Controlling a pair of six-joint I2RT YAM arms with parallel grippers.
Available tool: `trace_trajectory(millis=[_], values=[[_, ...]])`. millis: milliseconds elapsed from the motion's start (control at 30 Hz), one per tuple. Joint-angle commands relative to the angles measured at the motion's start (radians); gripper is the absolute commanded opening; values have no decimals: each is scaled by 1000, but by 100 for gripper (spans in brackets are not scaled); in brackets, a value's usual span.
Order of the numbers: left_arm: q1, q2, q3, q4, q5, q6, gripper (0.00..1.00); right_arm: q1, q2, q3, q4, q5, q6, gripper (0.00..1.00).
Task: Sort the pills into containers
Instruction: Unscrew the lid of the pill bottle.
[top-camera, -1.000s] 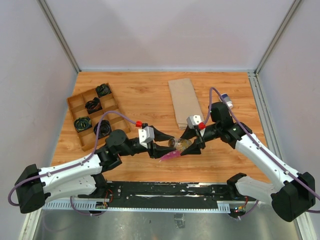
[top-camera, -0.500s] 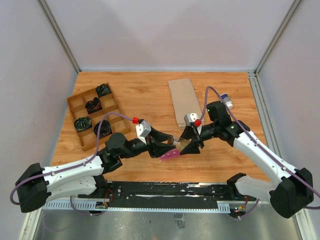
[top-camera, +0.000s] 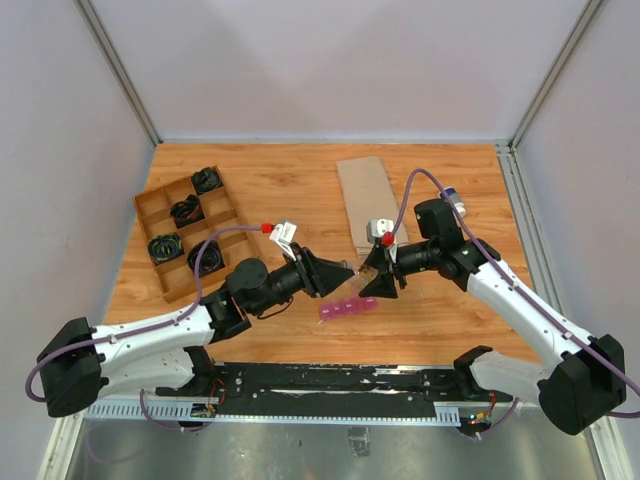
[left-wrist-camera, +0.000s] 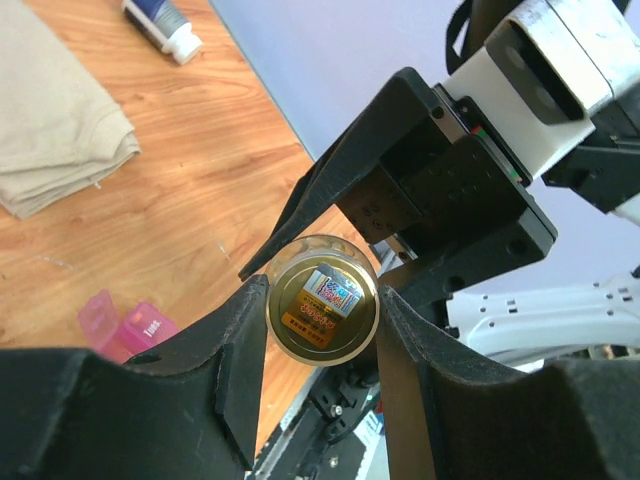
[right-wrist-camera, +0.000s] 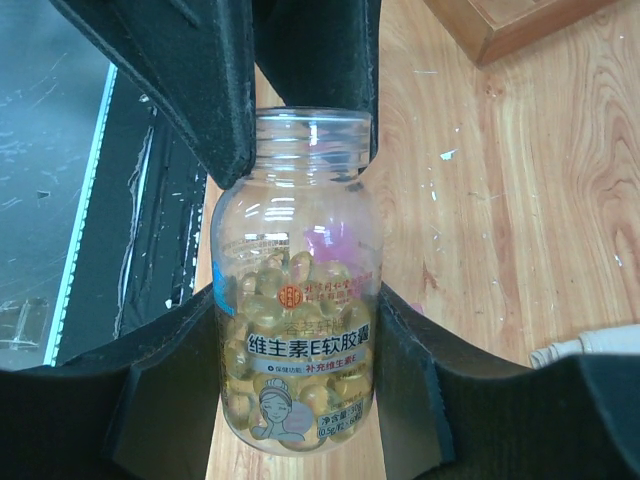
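Note:
A clear pill bottle (right-wrist-camera: 297, 300) full of yellow softgels hangs in the air between both grippers. My right gripper (right-wrist-camera: 298, 310) is shut on its body (top-camera: 358, 274). My left gripper (left-wrist-camera: 322, 312) is shut on the bottle's top end, whose gold face with a sticker (left-wrist-camera: 322, 305) shows between its fingers. In the top view the left gripper (top-camera: 343, 272) meets the right gripper (top-camera: 372, 280) tip to tip. The magenta-pink container strip (top-camera: 346, 307) lies on the table just in front of them, one of its lids open; it also shows in the left wrist view (left-wrist-camera: 120, 325).
A wooden divided tray (top-camera: 222, 212) with black items sits at the left. A folded beige cloth (top-camera: 365, 200) lies at the back middle. A small white and blue bottle (top-camera: 452, 200) lies at the far right, behind the right arm.
Both grippers have moved slightly back with the bottle, away from the pink strip. The left wrist has turned, and the strip now lies uncovered on the table.

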Motion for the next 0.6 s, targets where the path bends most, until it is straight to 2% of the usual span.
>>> trace_trajectory(millis=[0,67,100,233,333,400,567], values=[[-38,-5,78,-4,-54,-124,0,-10,11,31,37,45,-8,3],[-38,-11,74,-7,-64,-115,0,-11,9,32,37,42,-8,2],[-38,-15,74,-7,-64,-109,4,-11,10,31,37,41,-8,2],[-38,-23,67,-6,-46,-65,53,-16,5,30,37,13,-8,3],[-39,-36,50,-2,-40,-12,75,-20,-3,29,37,-15,-10,3],[-39,-49,35,-3,-33,33,82,-22,-9,27,36,-29,-13,4],[-37,-107,-42,60,31,215,90,-31,-15,30,19,-59,-33,5]])
